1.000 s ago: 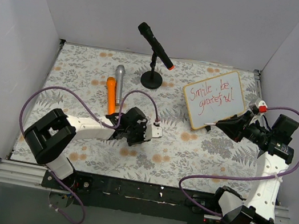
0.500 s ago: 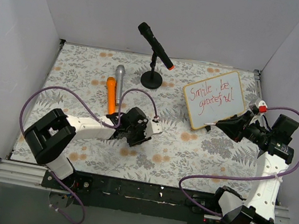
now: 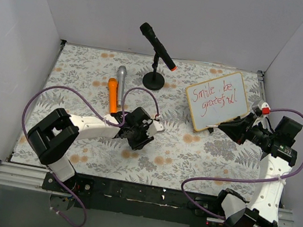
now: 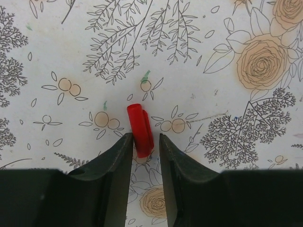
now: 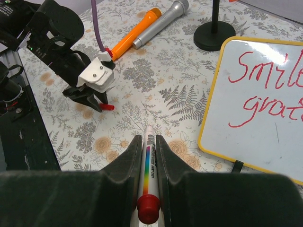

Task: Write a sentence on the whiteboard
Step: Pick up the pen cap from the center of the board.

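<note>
- The left jaws (image 4: 143, 137) stand slightly apart, low over the bench, on either side of a red cap (image 4: 140, 126).
- The cap lies on the bench. It rests against one finger, and a sliver of cloth shows between it and the other, so it is not clenched.
- The right jaws (image 5: 148, 138) are clenched on a marker (image 5: 147, 165) that lies along the gap between them.
- The marker has a white barrel with a rainbow stripe. Its red butt is nearest the wrist camera, and its bare tip points out over the bench, clear of any surface.
- The whiteboard (image 3: 212, 119) stands just beside the right jaws at the far right of the bench. It is tilted back on black feet, and the marker tip is apart from it.
- The sentence (image 3: 216, 97) is on the whiteboard in red, in two lines: "Smile, be" over "grateful".
- The bench (image 3: 89, 67) carries a floral cloth.
- An orange mic (image 3: 111, 96) and a silver mic (image 3: 120, 83) lie side by side beyond the left jaws.
- A black mic (image 3: 157, 45) with an orange end leans on a round-based stand (image 3: 154, 80) at the far middle.
</note>
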Controlling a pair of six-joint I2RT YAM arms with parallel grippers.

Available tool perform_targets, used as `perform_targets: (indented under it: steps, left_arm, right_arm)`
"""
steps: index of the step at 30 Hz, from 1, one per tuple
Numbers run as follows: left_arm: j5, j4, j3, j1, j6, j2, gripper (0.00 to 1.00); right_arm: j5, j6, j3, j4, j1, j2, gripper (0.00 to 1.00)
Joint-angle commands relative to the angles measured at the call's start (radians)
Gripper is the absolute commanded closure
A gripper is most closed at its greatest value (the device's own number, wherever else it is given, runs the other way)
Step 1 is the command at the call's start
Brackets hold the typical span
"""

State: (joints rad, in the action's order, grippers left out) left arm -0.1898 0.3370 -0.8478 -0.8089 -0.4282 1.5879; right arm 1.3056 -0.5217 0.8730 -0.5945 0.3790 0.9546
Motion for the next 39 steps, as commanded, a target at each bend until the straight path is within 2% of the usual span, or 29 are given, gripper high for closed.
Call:
perform_targets:
  steps: [1,8,14,20,26,34,39]
  left_arm:
    - [-0.066,0.062,-0.017,-0.004,-0.018,-0.032,0.72]
    - [-0.091,0.051,-0.017,-0.004,-0.07,-0.023,0.7]
    - [-0.037,0.063,-0.059,-0.004,-0.204,0.036,0.66]
    - [0.036,0.108,-0.077,-0.004,-0.345,0.087,0.65]
    - [0.061,0.14,-0.071,-0.004,-0.425,0.092,0.72]
    - [0.084,0.184,-0.099,-0.004,-0.44,0.127,0.84]
    - [0.105,0.226,-0.131,-0.007,-0.44,0.165,0.82]
  right_arm:
    - [0.023,0.009,0.0,0.032,-0.002,-0.011,0.99]
    - [0.023,0.011,0.0,0.033,-0.002,-0.013,0.99]
    - [0.021,0.009,0.0,0.032,-0.003,-0.014,0.99]
    - [0.021,0.009,-0.002,0.035,-0.002,-0.014,0.99]
    - [0.023,0.009,-0.002,0.035,-0.002,-0.016,0.99]
    - [0.023,0.011,-0.002,0.035,-0.002,-0.014,0.99]
    - [0.023,0.011,0.0,0.035,-0.002,-0.016,0.99]
